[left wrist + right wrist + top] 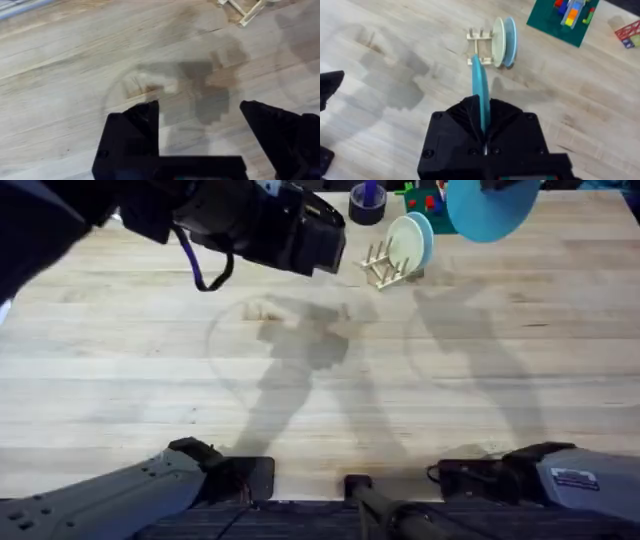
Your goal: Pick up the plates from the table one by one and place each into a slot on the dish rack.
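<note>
My right gripper (482, 117) is shut on the rim of the turquoise plate (480, 90), which it holds on edge in the air above the table (150, 380). From overhead this plate (490, 210) hangs just right of and beyond the dish rack (383, 268). The cream-yellow plate (404, 242) stands upright in a slot of the rack, with a paler light-blue plate (427, 230) right behind it. Both show in the right wrist view as the cream plate (498, 42) and the blue one (510, 42) on the rack (481, 47). My left gripper (200, 107) is open and empty over bare wood, left of the rack.
A green baseplate with coloured bricks (560, 17) lies beyond the rack, beside a dark tape roll (367, 204). A small red frame (627, 32) sits further right. The left arm (250, 220) stretches across the upper left of the table.
</note>
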`<state>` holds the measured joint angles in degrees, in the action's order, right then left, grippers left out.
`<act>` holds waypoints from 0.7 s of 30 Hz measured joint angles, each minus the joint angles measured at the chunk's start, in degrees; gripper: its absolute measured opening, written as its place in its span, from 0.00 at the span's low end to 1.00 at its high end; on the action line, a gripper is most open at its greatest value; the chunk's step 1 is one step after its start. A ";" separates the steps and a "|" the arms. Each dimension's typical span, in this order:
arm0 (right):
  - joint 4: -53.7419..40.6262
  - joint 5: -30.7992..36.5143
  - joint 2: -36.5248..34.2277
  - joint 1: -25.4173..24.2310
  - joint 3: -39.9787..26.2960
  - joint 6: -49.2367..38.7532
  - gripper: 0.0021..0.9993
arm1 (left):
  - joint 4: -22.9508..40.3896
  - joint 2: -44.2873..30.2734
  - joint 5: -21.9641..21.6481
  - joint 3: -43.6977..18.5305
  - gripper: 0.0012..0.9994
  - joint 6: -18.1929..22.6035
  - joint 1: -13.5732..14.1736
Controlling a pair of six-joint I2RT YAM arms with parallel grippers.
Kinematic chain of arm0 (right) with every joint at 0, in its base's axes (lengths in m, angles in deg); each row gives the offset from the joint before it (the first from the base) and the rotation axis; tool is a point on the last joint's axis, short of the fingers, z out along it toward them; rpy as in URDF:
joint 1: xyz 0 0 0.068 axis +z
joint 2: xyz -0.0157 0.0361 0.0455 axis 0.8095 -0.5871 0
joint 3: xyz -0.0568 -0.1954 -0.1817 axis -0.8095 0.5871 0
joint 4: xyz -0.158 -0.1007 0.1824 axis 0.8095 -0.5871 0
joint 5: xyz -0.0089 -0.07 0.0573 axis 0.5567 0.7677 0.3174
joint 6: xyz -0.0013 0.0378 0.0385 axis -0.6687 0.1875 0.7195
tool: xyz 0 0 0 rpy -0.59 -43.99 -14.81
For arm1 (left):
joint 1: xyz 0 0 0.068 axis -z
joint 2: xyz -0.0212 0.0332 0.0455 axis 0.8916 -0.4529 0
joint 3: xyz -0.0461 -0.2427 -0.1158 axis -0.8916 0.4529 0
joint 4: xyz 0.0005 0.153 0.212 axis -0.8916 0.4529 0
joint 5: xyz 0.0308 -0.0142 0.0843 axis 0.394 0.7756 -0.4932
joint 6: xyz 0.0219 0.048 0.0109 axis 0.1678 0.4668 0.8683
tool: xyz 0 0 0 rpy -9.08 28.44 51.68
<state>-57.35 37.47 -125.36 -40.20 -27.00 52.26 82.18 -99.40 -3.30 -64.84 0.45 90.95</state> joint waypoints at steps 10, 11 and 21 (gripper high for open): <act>0.15 0.05 -7.09 1.50 -8.17 0.00 0.03 | 0.00 0.00 0.15 0.00 0.99 0.15 -1.51; 0.17 0.13 -7.94 1.65 -9.04 0.00 0.03 | 0.00 0.00 0.15 0.00 0.99 0.15 -1.51; 0.50 0.70 -15.04 3.95 -14.17 -1.13 0.03 | 0.00 0.00 0.15 0.00 0.99 0.15 -1.51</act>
<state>-56.85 38.17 -140.40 -36.25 -41.17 51.13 82.18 -99.40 -3.16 -64.84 0.61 89.44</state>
